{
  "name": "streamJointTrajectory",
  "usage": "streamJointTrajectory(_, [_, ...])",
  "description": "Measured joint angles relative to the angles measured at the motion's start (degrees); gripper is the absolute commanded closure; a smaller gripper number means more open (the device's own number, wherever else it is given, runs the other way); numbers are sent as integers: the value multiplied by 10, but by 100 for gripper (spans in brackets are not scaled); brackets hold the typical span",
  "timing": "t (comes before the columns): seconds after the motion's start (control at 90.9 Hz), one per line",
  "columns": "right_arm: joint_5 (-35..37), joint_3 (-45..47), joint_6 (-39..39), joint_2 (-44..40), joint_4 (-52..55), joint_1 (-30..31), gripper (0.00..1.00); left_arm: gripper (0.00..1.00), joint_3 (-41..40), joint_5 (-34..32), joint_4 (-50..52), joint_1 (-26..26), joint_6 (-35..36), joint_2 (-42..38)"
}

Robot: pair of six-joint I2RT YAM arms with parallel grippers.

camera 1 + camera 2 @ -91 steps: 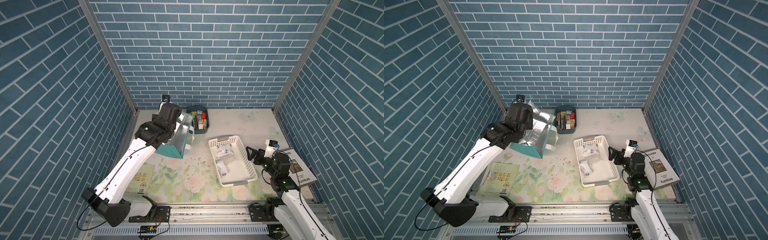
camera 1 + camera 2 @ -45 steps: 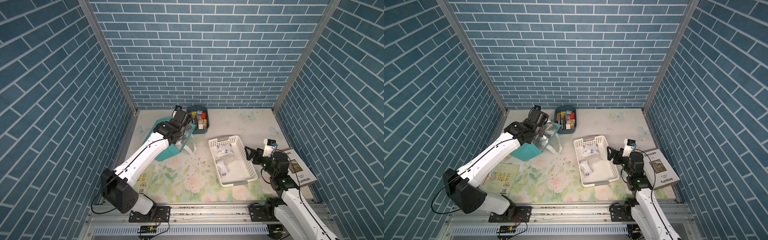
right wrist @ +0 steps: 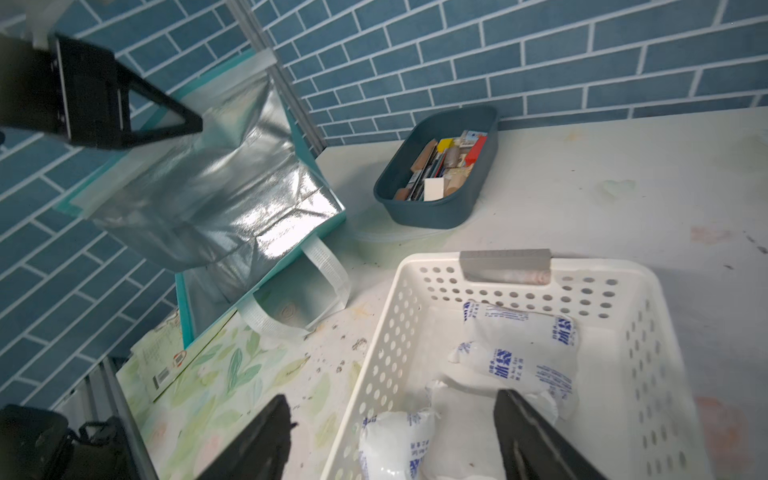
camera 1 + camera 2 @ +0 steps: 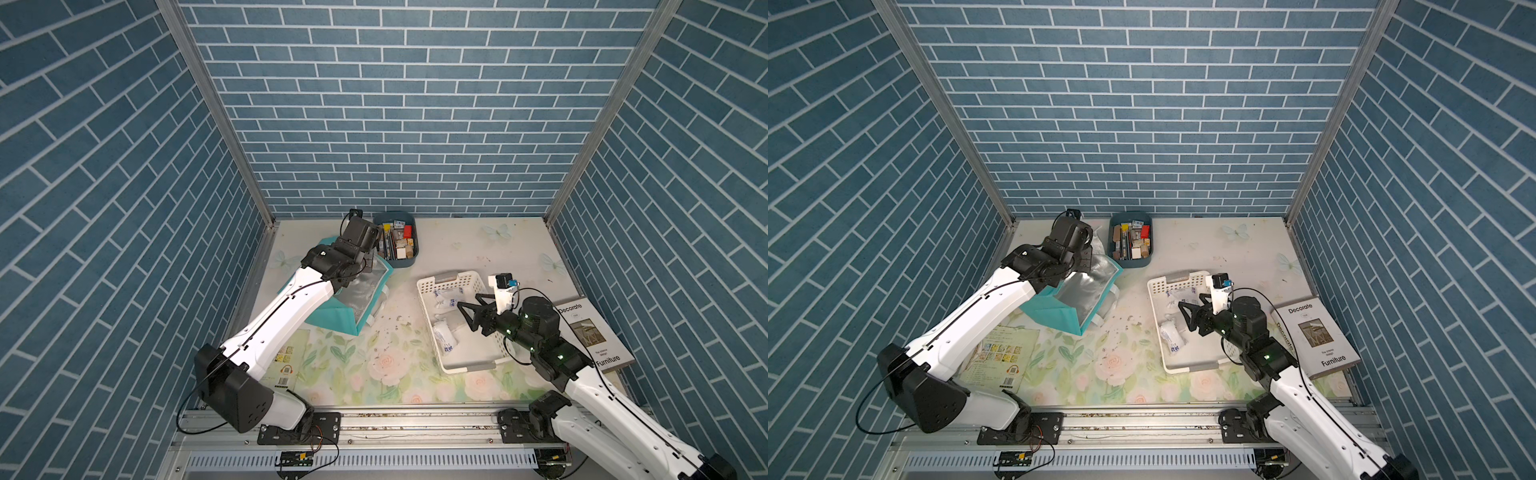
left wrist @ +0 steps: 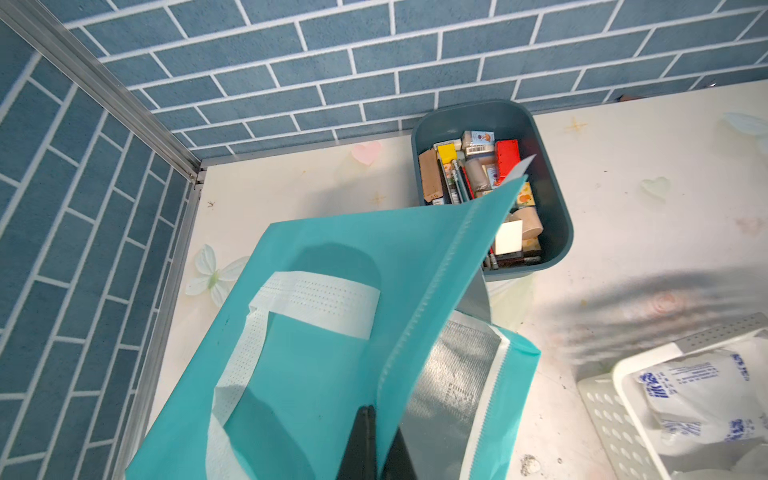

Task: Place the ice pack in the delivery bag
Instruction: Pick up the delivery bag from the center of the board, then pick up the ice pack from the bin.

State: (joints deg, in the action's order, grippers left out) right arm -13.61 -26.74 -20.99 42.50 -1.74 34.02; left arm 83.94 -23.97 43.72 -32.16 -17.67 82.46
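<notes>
The teal delivery bag [image 4: 332, 320] [image 4: 1059, 311] lies tilted at the back left, its silver-lined mouth [image 3: 216, 187] facing the basket. My left gripper [image 4: 370, 262] [image 5: 376, 409] is shut on the bag's upper wall [image 5: 332, 374], holding the mouth apart. Several white ice packs with blue print [image 4: 444, 338] [image 4: 1172, 337] [image 3: 515, 365] lie in the white perforated basket [image 4: 469, 365] [image 3: 386, 332]. My right gripper [image 4: 468, 300] [image 4: 1190, 300] [image 3: 390, 397] hangs open just above the basket's left side, over the ice packs, with nothing between its fingers.
A small dark blue bin [image 4: 397, 245] [image 5: 557, 216] full of small items stands at the back beside the bag. A book titled Decorate Furniture [image 4: 594, 332] lies at the right edge. A printed booklet [image 4: 1000, 357] lies front left under my left arm. Brick walls enclose three sides.
My left arm has brought the bag down from a raised position and shifted it toward the dark blue bin. My right gripper has moved in over the basket and its jaws have narrowed somewhat.
</notes>
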Motion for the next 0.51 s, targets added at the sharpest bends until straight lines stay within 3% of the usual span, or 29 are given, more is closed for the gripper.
streamJointTrajectory(0.275, [102, -5, 5, 143, 51, 117, 37, 100, -4, 20, -13, 0, -15, -3])
streamJointTrajectory(0.506, [142, -12, 6, 195, 66, 167, 34, 100, -8, 28, -17, 0, -21, -2])
